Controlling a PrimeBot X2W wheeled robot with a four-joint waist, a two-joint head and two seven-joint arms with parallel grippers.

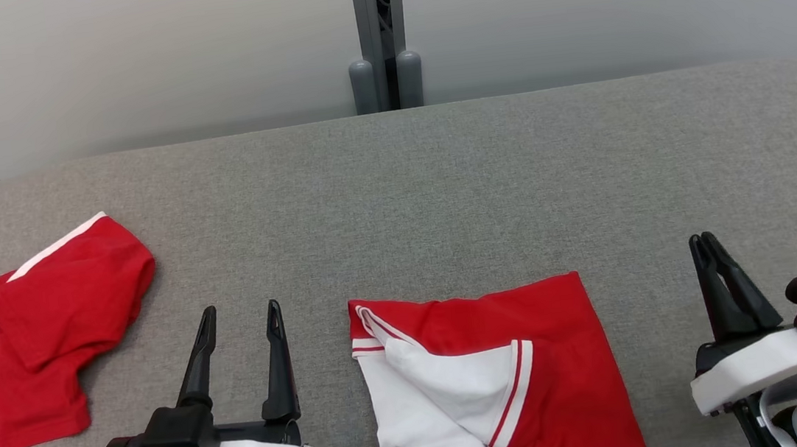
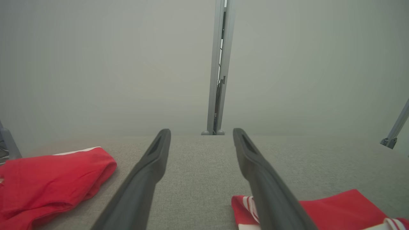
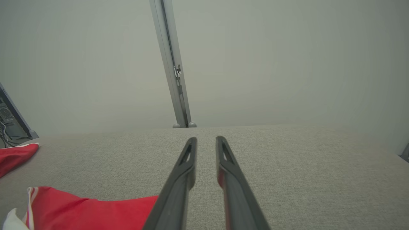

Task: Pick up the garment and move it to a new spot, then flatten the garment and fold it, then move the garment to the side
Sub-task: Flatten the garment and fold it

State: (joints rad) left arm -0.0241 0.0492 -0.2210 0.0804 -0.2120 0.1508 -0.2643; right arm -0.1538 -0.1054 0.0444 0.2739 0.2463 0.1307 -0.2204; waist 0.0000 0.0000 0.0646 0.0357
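Observation:
A red garment with white panels and striped trim (image 1: 495,369) lies folded on the grey table (image 1: 438,175), near the front edge at the centre. Its corner shows in the left wrist view (image 2: 335,207) and the right wrist view (image 3: 89,210). My left gripper (image 1: 241,312) stands open just left of it, fingers spread wide with nothing between them (image 2: 201,132). My right gripper (image 1: 701,240) hovers well right of the garment, fingers drawn almost together with only a thin gap, holding nothing (image 3: 206,139).
A second red garment with a white band (image 1: 32,328) lies rumpled at the table's left edge, also seen from the left wrist (image 2: 48,179). A grey post (image 1: 378,33) rises behind the table's far edge against a pale wall.

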